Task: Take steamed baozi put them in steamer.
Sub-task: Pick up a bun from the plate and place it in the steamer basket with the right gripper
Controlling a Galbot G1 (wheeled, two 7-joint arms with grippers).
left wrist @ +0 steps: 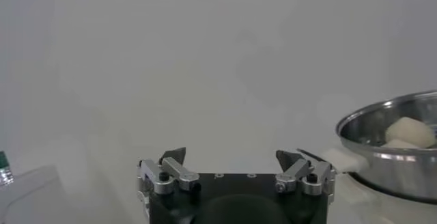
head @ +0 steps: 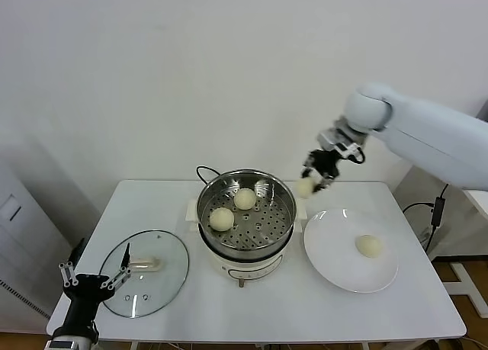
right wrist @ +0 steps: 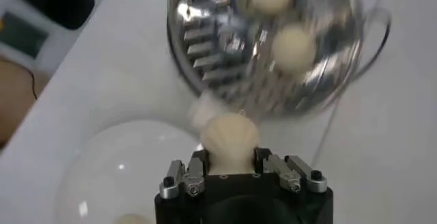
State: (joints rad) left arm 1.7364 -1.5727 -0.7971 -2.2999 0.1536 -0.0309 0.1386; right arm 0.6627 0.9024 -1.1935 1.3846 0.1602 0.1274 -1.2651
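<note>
Head view: the right tool (head: 314, 179) is seen raised above the tabletop (head: 427, 304), between the rim of the steamer (head: 245, 222) and the white plate (head: 351, 251), with its fingers closed on a held baozi (head: 306, 187). In the right wrist view, this bun (right wrist: 229, 138) is shown pinched between the metal fingers (right wrist: 194, 175) of the right tool (right wrist: 231, 172), its smooth cream-white dome protruding beyond the tips, with the steamer (right wrist: 205, 48) in the background.

The left tool (head: 90, 277) is held high at the near left corner of the tabletop, beside the glass lid (head: 145, 273); its fingers are spread wide with nothing between them. The same is confirmed in the left wrist view, where the left tool (left wrist: 231, 160) shows dark pointed fingertips (left wrist: 173, 156) on silver links, well apart.

The steamer is a round, shiny stainless-steel pot with a perforated floor, set on a cream-white base, with a dark wire loop handle at its back left. Two buns are seen resting on the perforated floor: one bun (head: 245, 199) toward the back and another bun (head: 221, 219) nearer the left wall, slightly apart from each other. A fourth bun (head: 369, 245) is left on the flat, glossy white plate, on its right part. All are matt, smooth and rounded. The lid is transparent, round and laid flat, with a cream handle (head: 146, 266) at its centre.
</note>
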